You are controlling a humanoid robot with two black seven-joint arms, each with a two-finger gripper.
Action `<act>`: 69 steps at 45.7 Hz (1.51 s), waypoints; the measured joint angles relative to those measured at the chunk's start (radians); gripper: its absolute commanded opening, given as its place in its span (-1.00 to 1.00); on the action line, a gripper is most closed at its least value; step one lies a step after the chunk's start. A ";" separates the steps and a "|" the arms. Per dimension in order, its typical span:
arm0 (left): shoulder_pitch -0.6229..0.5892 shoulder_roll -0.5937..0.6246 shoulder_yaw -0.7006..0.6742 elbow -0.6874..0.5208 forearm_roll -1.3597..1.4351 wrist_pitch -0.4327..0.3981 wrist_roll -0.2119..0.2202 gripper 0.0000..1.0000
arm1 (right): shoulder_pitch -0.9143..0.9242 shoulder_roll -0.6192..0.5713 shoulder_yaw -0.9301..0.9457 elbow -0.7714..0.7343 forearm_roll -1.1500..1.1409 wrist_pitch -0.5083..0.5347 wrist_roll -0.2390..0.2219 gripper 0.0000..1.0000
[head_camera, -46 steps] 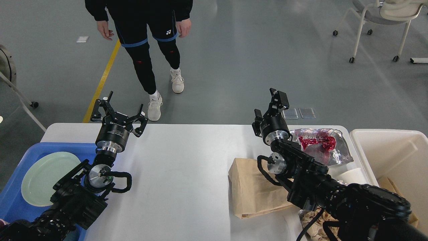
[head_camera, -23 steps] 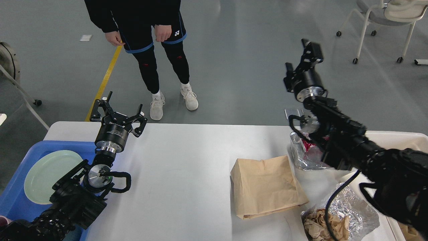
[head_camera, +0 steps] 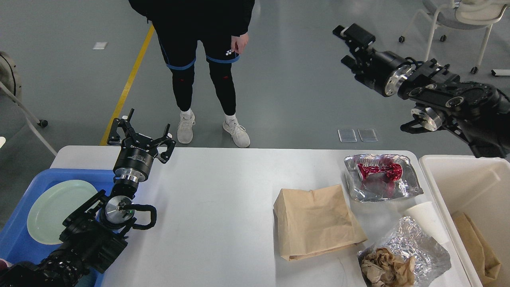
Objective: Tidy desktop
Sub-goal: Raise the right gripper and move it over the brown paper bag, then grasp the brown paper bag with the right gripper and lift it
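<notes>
Reaching high past the far right corner of the desktop (head_camera: 215, 207), the right gripper (head_camera: 350, 42) hangs over the floor, its fingers too dark to tell. The left gripper (head_camera: 141, 133) is held level at the far left edge, fingers spread wide, empty.

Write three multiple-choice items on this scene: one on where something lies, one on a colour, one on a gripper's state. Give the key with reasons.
1. Where does the pale green plate lie?
A. in the blue tray
B. in the cream-white bin
C. on the brown paper bag

2. What colour shows inside the foil wrapper at the far right of the desktop?
A. blue
B. red
C. yellow

3. How does the left gripper stand?
A. shut on the plate
B. shut on the paper cup
C. open and holding nothing

Key: 1 A, the plate rests inside the tray's blue walls. 2 B, crumpled red shows within the silver foil. 3 C, its fingers are spread apart above the desktop's far edge.
</notes>
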 measured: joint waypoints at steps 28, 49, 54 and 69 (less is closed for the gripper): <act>0.000 0.000 0.000 0.001 0.000 0.000 0.000 0.99 | 0.725 0.232 -0.462 0.666 -0.236 0.463 -0.411 1.00; 0.000 0.000 0.000 0.000 0.000 0.000 0.000 0.99 | 0.444 0.513 -0.468 0.674 0.252 0.091 -0.618 1.00; 0.000 0.000 0.000 0.000 0.000 0.000 0.000 0.99 | 0.348 0.524 -0.460 0.623 0.326 0.000 -0.615 1.00; 0.000 0.000 0.000 0.000 0.000 0.000 0.000 0.99 | 0.208 0.580 -0.423 0.547 0.339 -0.133 -0.606 0.87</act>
